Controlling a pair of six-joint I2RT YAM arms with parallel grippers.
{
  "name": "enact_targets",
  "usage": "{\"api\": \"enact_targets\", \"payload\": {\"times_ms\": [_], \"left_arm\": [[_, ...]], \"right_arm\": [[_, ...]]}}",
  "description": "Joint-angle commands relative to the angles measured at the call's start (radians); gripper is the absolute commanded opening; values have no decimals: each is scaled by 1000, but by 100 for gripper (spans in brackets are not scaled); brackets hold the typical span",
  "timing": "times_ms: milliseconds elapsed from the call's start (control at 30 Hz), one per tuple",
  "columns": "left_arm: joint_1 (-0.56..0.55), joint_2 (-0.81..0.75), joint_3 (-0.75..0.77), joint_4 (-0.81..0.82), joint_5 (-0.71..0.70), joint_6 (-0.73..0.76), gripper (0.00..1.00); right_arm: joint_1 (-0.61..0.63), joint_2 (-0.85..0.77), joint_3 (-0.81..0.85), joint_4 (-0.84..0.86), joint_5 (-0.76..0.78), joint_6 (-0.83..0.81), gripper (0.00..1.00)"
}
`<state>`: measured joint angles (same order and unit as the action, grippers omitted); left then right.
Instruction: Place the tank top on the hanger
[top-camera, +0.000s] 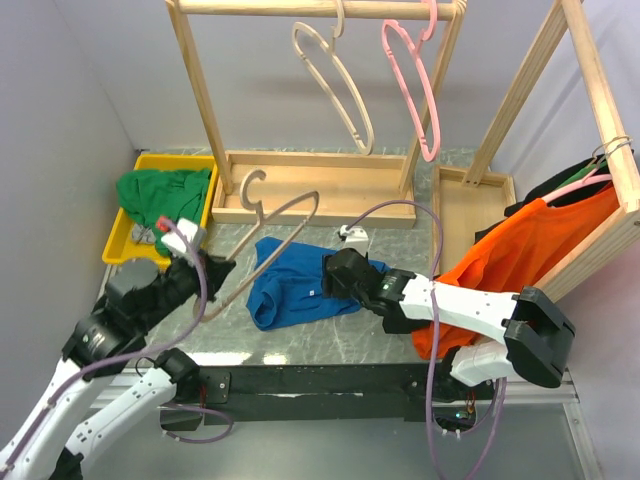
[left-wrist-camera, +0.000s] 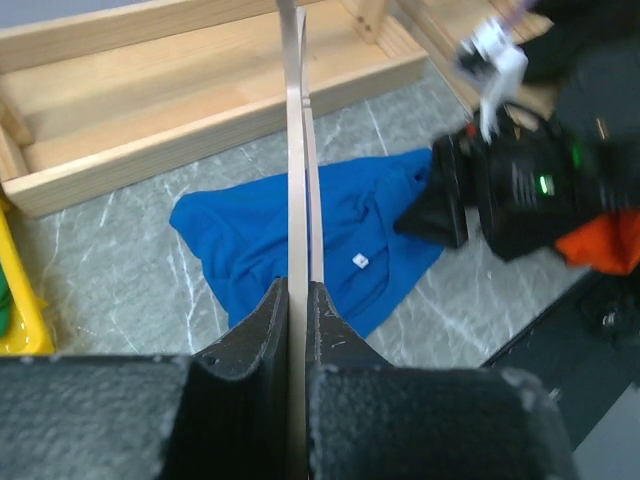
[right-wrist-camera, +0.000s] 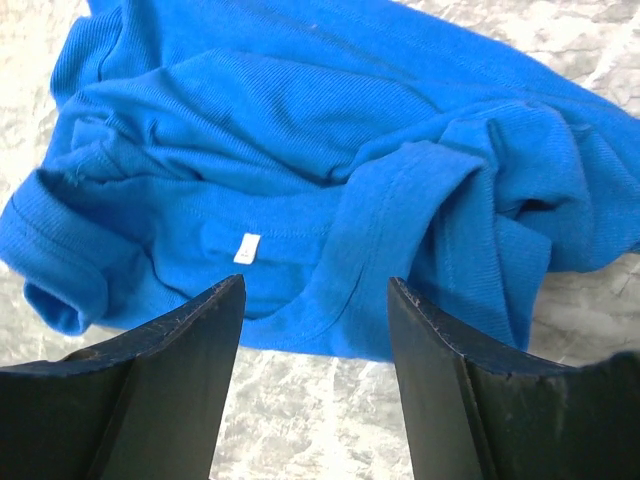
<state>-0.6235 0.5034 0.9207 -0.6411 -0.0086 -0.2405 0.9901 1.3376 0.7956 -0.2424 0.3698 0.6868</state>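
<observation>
The left end effector is clenched on the thin pale beige clothes hanger, which it holds above the grey marbled desk. In the left wrist view the hanger runs edge-on straight up from between the closed fingers, passing over the royal-blue sleeveless fabric tank top.

The tank top lies crumpled flat on the desk, near the middle, in front of the base of the pale wooden clothes rack. Its small white label faces up inside the neckline. None of the tank top is on the hanger.

The right end effector is released, its two dark fingers spread wide. It sits low at the right edge of the tank top, with the neckline's ribbed band showing between the fingers in the right wrist view. Whether the fingers touch the fabric cannot be told.

At the left, a yellow plastic bin holds a green garment. A second beige hanger and a pink hanger hang on the rack's top rail. An orange shirt hangs at the right.
</observation>
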Motion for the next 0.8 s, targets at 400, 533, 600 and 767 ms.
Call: {"api": "enact_targets", "payload": {"times_ms": [400, 533, 600, 767], "left_arm": [[-2, -240, -79, 71, 232, 311, 1], [-1, -129, 16, -21, 216, 348, 1], [-1, -97, 62, -40, 197, 360, 1], [1, -57, 109, -101, 239, 395, 1]], "right_arm": [[-123, -3, -24, 81, -75, -15, 65], [-134, 47, 10, 89, -95, -30, 62], [-134, 66, 19, 92, -100, -33, 60], [-140, 97, 2, 106, -92, -38, 47]]}}
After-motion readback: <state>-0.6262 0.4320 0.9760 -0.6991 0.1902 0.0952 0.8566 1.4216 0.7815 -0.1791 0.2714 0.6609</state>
